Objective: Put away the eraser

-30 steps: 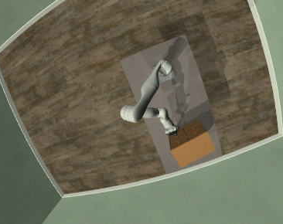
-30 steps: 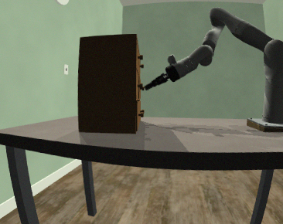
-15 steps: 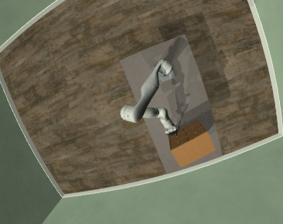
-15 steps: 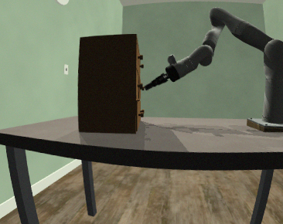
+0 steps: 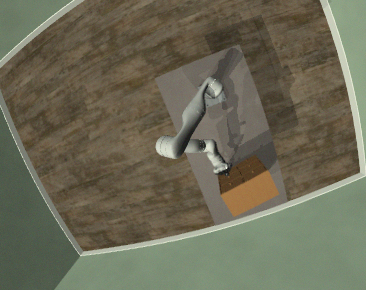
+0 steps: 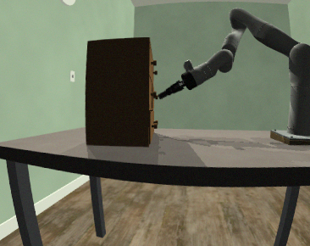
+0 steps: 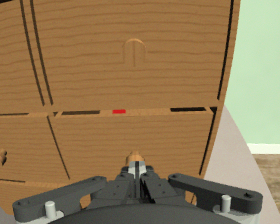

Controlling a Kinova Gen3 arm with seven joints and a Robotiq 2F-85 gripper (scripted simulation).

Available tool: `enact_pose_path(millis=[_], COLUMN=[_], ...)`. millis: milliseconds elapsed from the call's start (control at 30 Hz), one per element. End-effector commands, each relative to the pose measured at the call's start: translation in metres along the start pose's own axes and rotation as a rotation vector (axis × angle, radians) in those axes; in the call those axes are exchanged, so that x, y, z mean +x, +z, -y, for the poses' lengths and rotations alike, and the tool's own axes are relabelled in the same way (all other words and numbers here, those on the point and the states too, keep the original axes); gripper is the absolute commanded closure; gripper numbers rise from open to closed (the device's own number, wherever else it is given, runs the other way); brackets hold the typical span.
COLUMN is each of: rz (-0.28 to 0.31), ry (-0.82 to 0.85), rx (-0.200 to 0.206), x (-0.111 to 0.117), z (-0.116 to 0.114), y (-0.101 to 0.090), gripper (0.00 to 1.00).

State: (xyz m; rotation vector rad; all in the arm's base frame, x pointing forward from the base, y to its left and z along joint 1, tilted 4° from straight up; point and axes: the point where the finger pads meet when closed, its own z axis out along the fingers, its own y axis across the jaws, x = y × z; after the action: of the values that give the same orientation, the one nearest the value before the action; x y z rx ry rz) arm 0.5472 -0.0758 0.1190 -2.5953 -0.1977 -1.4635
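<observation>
Rm walls (image 5: 290, 255) (image 6: 212, 85) (image 7: 266, 75) plain pale green, w/ white baseboard (image 6: 47, 198) (image 7: 273, 148) at foot & a small white wall plate (image 6: 72, 76) mounted on one; flr (image 5: 90, 150) (image 6: 152, 212) (image 7: 271, 182) brown wood-look, streaky grain, mixed lt. & dk. patches. Table (image 5: 180, 95) (image 6: 178, 153) (image 7: 231, 145) rectangular, top greyish, edge thick & blk, legs dk. grey & straight, standing on flr. Lighting: shadows cast over tabletop & onto flr beside it, one wall area in top view noticeably dkr than rest; round white fixture, partly cut off, at upper edge of exterior view, type n/d.
</observation>
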Motion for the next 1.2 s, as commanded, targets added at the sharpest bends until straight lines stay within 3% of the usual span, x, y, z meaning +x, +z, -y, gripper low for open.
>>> enact_pose_path(millis=[0, 233, 600, 900, 1167], rz=[-0.002, -0.002, -0.002, -0.002, -0.002], ry=[-0.001, -0.001, -0.001, -0.001, -0.001], rx=[0.0, 0.0, 0.0, 0.0, 0.0], x=[0.001, -0.001, -0.023, -0.025, -0.03], z=[0.0, 0.0, 0.0, 0.0, 0.0], y=[0.0, -0.003, -0.042, -0.048, -0.087], gripper=[1.0, 1.0, 1.0, 1.0, 1.0])
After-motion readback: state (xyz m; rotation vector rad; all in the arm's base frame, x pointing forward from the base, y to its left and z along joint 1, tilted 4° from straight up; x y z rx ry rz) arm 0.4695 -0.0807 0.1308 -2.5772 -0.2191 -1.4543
